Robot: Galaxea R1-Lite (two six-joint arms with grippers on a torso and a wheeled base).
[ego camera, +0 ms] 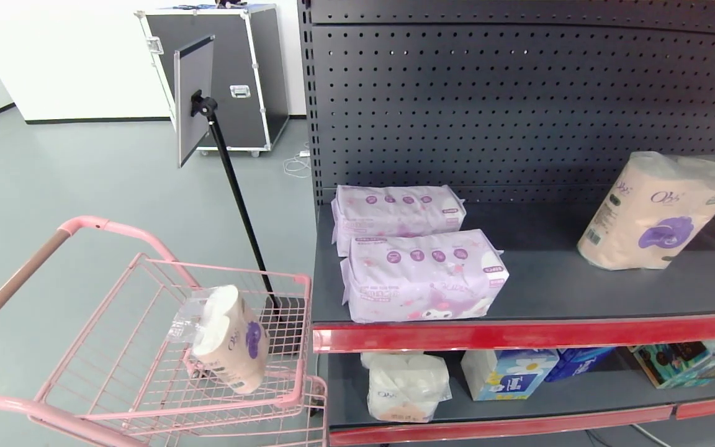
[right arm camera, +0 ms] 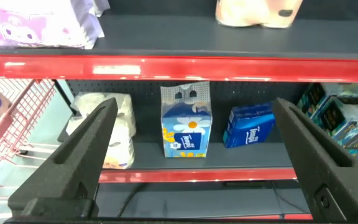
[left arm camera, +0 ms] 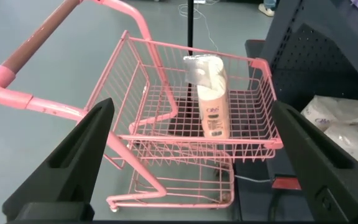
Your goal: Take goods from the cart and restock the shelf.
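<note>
A pink wire cart [ego camera: 146, 292] stands left of the shelf, and a beige pack of paper rolls [ego camera: 230, 338] leans inside its basket. In the left wrist view my left gripper [left arm camera: 192, 107] hangs open above and before the cart [left arm camera: 135, 74], with the roll pack [left arm camera: 213, 99] beyond its fingers. My right gripper [right arm camera: 194, 104] is open and empty in front of the lower shelf [right arm camera: 185, 163]. On the upper shelf board [ego camera: 544, 279] lie two purple tissue packs [ego camera: 422, 273] and a beige roll pack [ego camera: 655, 214].
The lower shelf holds a white roll pack [right arm camera: 110, 130], a blue-white tissue box [right arm camera: 186, 121], a blue pack [right arm camera: 248, 124] and teal boxes [right arm camera: 347, 118]. A red shelf edge [ego camera: 531, 334] juts forward. A stand with a panel [ego camera: 195, 93] and a black case [ego camera: 221, 68] are behind the cart.
</note>
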